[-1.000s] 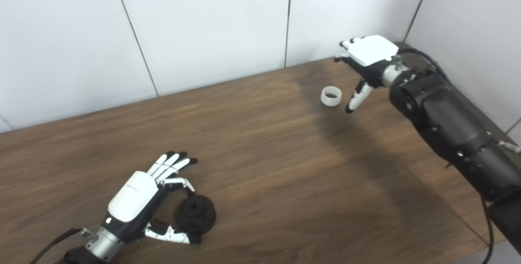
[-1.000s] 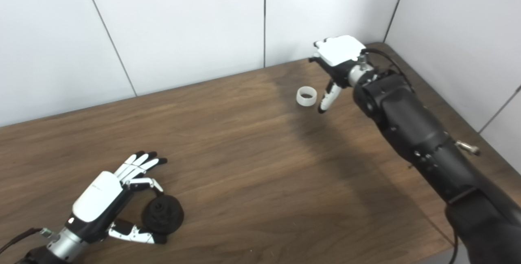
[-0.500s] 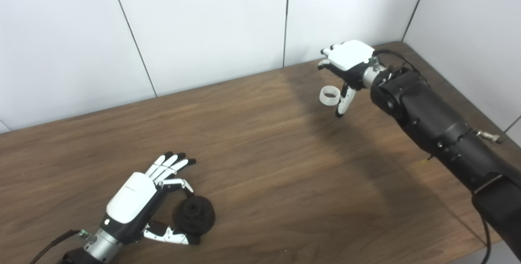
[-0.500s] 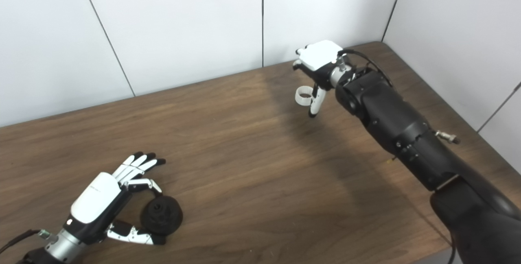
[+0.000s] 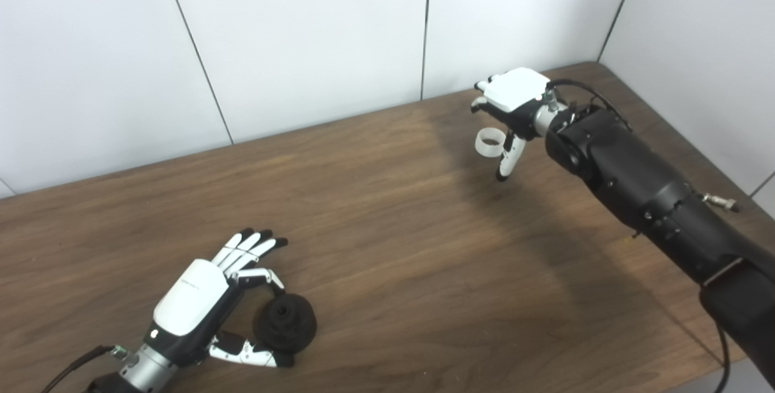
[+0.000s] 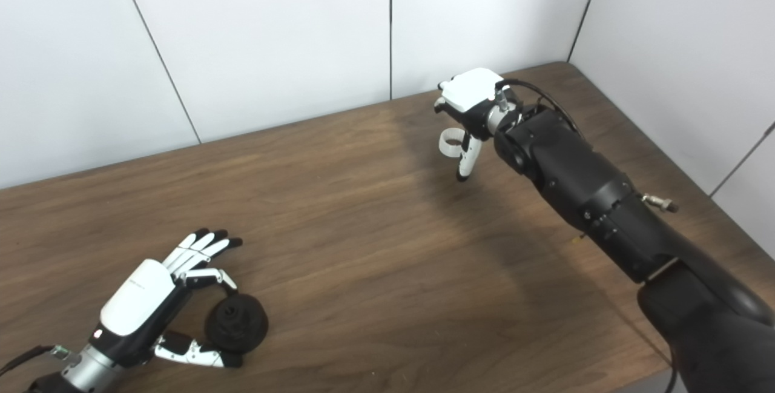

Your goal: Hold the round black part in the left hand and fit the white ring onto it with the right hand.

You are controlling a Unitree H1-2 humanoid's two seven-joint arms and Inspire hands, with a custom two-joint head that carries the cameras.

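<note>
1. The black part [image 5: 285,323] sits on the table [image 5: 387,247] at the near left. It is a round, stepped disc with a raised hub on top.
2. The left hand [image 5: 200,299] has one finger and the thumb curved around the part's rim, the other fingers spread straight and away from it. Whether the pinch is firm or only touching, I cannot tell; the part looks to be resting on the wood.
3. The ring [image 5: 489,142] is at the far right, beside the thumb of the right hand [image 5: 511,105]. The fingers curl down over it and it still rests on the table, not gripped, though the contact itself is hidden.
4. Ring and part are well apart, across most of the table.
5. Handling, as a judgement: the ring looks thin, light and stiff, smooth plastic likely to slip or tilt. Gripping its outer wall from opposite sides should leave the bore free for the hub.
6. The part looks denser and matte. A grip on the rim, low down, would keep the hub clear for the ring.
</note>
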